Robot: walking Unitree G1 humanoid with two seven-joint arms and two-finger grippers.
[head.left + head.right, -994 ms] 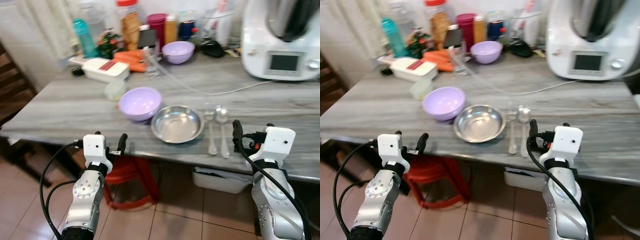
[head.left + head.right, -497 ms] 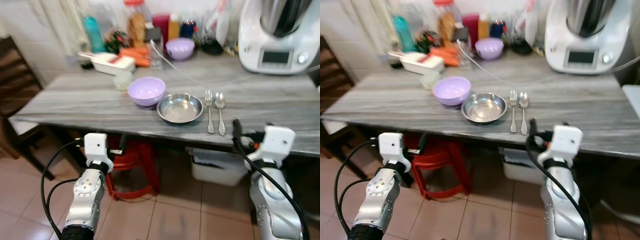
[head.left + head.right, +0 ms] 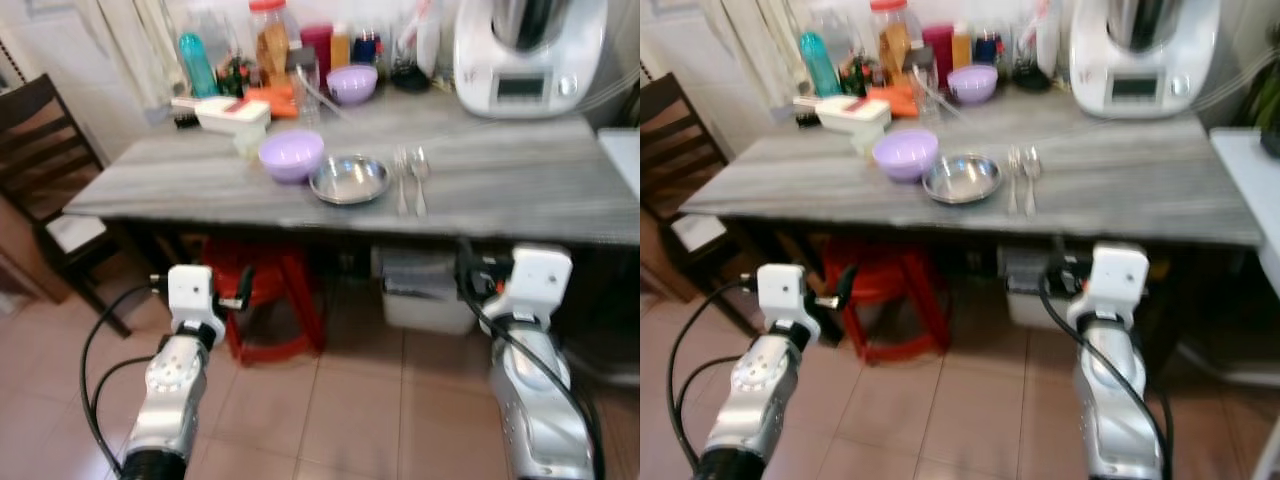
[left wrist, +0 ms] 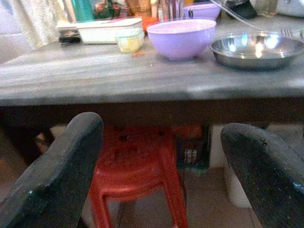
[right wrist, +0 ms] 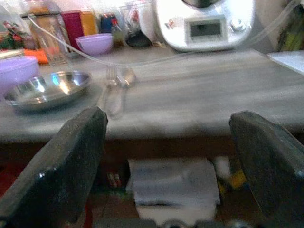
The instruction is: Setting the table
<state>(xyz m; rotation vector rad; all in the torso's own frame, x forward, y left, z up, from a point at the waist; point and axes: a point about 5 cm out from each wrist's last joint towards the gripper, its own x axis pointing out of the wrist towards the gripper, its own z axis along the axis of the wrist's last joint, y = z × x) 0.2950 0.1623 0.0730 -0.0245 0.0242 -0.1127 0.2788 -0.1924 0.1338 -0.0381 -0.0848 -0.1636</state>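
Both empty, the wide-open left gripper (image 4: pixel 161 175) faced the lilac bowl (image 4: pixel 181 38) ahead and above on the table (image 3: pixel 520 190), while the equally wide right gripper (image 5: pixel 168 171) sat nearer the fork (image 5: pixel 106 90) and spoon (image 5: pixel 124 83), lengthwise away from it.

Both arms low and forward, left gripper (image 4: pixel 161 171) and right gripper (image 5: pixel 166 166) fingers apart.

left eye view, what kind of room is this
Probably a home kitchen or dining area: a grey table with a steel bowl, fork and spoon, and a food processor.
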